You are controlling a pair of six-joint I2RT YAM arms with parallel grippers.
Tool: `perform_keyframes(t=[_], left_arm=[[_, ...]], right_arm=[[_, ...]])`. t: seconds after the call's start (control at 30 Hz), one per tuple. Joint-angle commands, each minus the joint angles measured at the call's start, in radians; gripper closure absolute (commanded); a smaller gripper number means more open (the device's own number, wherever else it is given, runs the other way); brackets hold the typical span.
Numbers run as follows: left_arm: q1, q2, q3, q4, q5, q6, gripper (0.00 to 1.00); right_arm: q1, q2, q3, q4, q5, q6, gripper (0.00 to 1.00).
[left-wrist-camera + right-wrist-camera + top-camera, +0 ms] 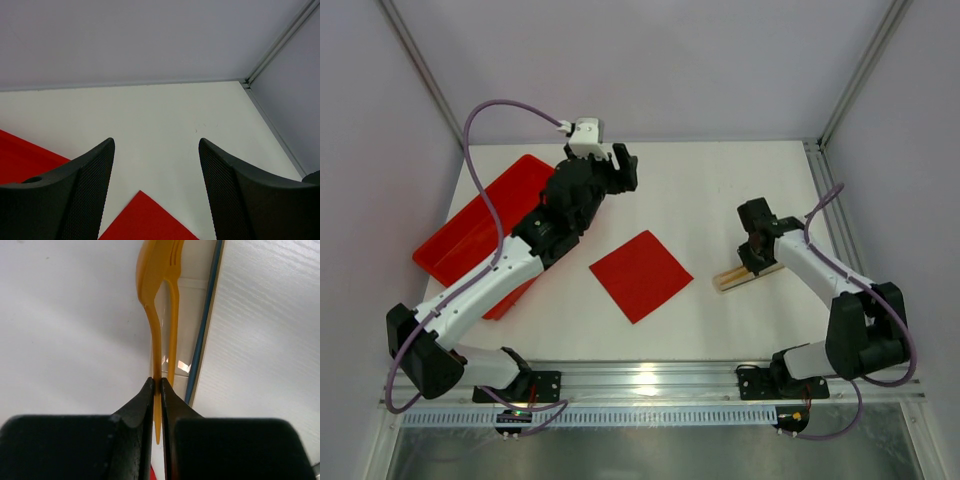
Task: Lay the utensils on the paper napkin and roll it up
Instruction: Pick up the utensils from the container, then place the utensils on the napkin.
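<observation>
Although your right gripper (160, 383) is pinched onto one of the utensils (748, 275), you have nothing on the paper napkin (641, 275) yet. From above, the napkin lies flat and bare near the middle of the table (720, 190), with one corner pointing toward the arm bases. The utensils sit at about 3 o'clock from it, near its edge but apart from it, with the right gripper directly over them.

Your right wrist camera shows the jaws closed on the thin edge of a yellow-orange piece. Its wider, seemingly spoon-like end reaches out ahead at 12 o'clock, and a second slim piece runs just beside it on the right. You cannot tell from these views whether the gripped piece is lifted off the table.

Your left gripper (156, 145) hangs with its fingers spread wide and holds nothing. It is at about 11 o'clock from the napkin, over the far side of the table, next to the red tray (470, 235), which lies at about 9 o'clock.

By my reading, you are at the very first step, the pick. You have yet to carry every piece to the napkin, lay them down together, and roll the paper around them.
</observation>
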Motion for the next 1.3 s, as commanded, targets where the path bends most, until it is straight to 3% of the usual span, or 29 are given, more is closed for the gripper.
perform_keyframes(t=[0.0,0.23,0.43,0.57,0.83,1.1,1.27], left_arm=[[-0.003,-0.047,0.002,0.002,0.001,-0.039,0.30],[-0.003,-0.079,0.045,-0.151,-0.124,-0.106,0.32],[-0.003,-0.116,0.081,-0.377,-0.345,-0.162,0.34],[-0.003,-0.187,0.056,-0.459,-0.448,-0.234,0.34],[-0.003,-0.329,-0.019,-0.501,-0.500,-0.245,0.31],[-0.003,-0.369,-0.042,-0.518,-0.486,-0.234,0.31],[-0.003,-0.371,-0.045,-0.527,-0.468,-0.254,0.31]], right_arm=[[0.024,-0.080,0.051,-0.033,0.075,-0.061,0.96],[0.175,-0.037,0.243,0.065,0.052,-0.468,0.96],[0.293,0.015,0.261,0.287,-0.176,-0.690,0.96],[0.328,0.122,0.336,0.315,-0.319,-0.784,0.96],[0.429,0.326,0.454,0.314,-0.416,-0.812,0.96],[0.462,0.365,0.481,0.297,-0.415,-0.819,0.96],[0.474,0.351,0.433,0.303,-0.359,-0.735,0.96]])
